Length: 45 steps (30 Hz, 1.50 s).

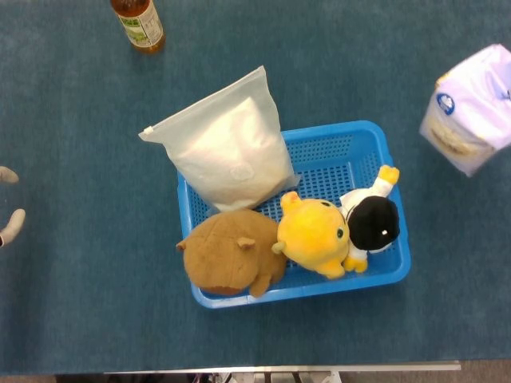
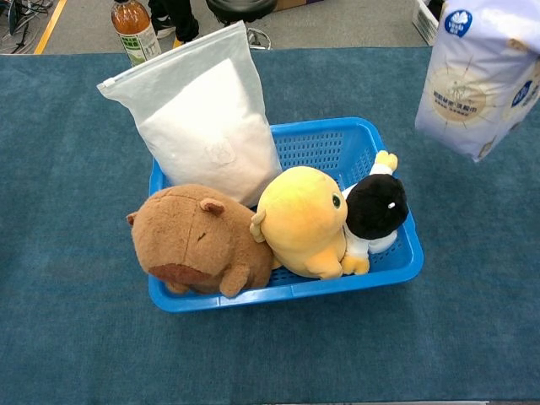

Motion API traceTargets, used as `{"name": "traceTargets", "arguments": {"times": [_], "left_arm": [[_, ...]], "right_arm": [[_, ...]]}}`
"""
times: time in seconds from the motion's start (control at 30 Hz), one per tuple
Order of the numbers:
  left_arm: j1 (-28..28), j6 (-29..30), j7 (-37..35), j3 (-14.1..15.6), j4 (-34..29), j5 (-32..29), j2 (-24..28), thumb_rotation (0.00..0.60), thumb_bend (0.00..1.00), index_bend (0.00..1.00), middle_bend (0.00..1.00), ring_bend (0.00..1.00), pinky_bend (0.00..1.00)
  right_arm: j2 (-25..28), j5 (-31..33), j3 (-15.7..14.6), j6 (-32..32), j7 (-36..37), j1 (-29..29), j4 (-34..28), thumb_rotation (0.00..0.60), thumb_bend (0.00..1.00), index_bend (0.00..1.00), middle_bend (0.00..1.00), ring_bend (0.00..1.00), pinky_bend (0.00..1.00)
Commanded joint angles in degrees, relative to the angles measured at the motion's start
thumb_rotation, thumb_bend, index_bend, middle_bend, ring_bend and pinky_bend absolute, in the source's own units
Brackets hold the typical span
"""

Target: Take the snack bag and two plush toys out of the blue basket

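The white-and-blue snack bag (image 1: 475, 108) (image 2: 481, 76) hangs tilted in the air, right of the blue basket (image 1: 343, 132) (image 2: 337, 126) and clear of it. My right hand is past the frame edge and unseen. In the basket lie a brown plush (image 1: 227, 259) (image 2: 194, 240), a yellow plush (image 1: 313, 238) (image 2: 295, 219) and a small black-headed plush (image 1: 374, 223) (image 2: 373, 205). Only the fingertips of my left hand (image 1: 8, 211) show at the far left edge; they are apart, hold nothing and are far from the basket.
A white zip pouch (image 1: 227, 148) (image 2: 202, 118) leans upright in the basket's back left corner, over its rim. A tea bottle (image 1: 140, 24) (image 2: 131, 29) stands at the far left back of the blue table cloth.
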Motion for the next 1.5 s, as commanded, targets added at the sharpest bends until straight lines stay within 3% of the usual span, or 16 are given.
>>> {"name": "traceTargets", "arguments": {"times": [0.03,0.1,0.17,0.3,0.47,0.77,1.0,1.2,1.33,1.5], "left_arm": [[-0.11,0.37,-0.14,-0.01,-0.17,0.65,0.07,0.600,0.23,0.39,0.39,0.33,0.44],[-0.22,0.65,-0.54,0.05,-0.18,1.38,0.15,0.600,0.23,0.37,0.38,0.33,0.44],[-0.35,1.07,-0.87,0.06,-0.22,2.24,0.26,0.600,0.23,0.35,0.38,0.32,0.44],[-0.69,1.56,-1.58,0.01,-0.56,3.55,0.58,0.600,0.23,0.33,0.36,0.32,0.44],[-1.40,1.74,-3.63,0.12,-1.69,5.52,1.32,0.600,0.23,0.32,0.35,0.32,0.43],[-4.12,-0.31,-9.00,2.09,-10.89,12.74,7.04,0.600,0.23,0.27,0.27,0.28,0.43],[-7.23,-7.36,-3.97,4.95,-16.10,17.15,10.33,0.600,0.15,0.17,0.15,0.15,0.34],[-10.31,-15.34,-1.37,6.94,-20.51,16.48,13.96,0.600,0.06,0.05,0.02,0.04,0.26],[-12.03,-20.04,1.45,7.82,-23.76,15.17,16.67,0.600,0.01,0.00,0.00,0.00,0.23],[-12.73,-20.72,3.97,8.23,-25.71,17.44,16.90,0.600,0.00,0.00,0.00,0.00,0.22]], "right_arm": [[7.21,6.62,-3.79,-9.55,-7.67,-2.63,-10.23,0.600,0.00,0.33,0.41,0.49,0.74],[10.52,10.16,-4.57,-13.94,-10.39,-2.65,-15.09,0.600,0.00,0.09,0.23,0.34,0.64],[13.44,13.59,-4.81,-17.65,-12.06,-2.35,-19.54,0.600,0.00,0.01,0.11,0.25,0.60],[16.44,17.06,-4.36,-21.57,-13.00,-1.41,-23.25,0.600,0.00,0.00,0.02,0.17,0.57],[16.76,19.04,-2.74,-21.70,-12.93,-1.06,-24.15,0.600,0.00,0.00,0.00,0.16,0.57],[13.46,18.44,0.57,-20.22,-7.42,-0.04,-17.93,0.600,0.00,0.00,0.02,0.16,0.53],[11.87,18.82,0.91,-22.30,-4.60,0.71,-13.67,0.600,0.00,0.00,0.02,0.16,0.53],[11.10,19.38,1.12,-23.79,-2.55,1.06,-10.75,0.600,0.00,0.00,0.02,0.16,0.52],[10.73,19.07,0.76,-24.24,-2.04,0.96,-10.03,0.600,0.00,0.00,0.02,0.16,0.52],[10.26,18.61,0.60,-24.24,-1.48,0.83,-9.72,0.600,0.00,0.00,0.02,0.16,0.52]]}}
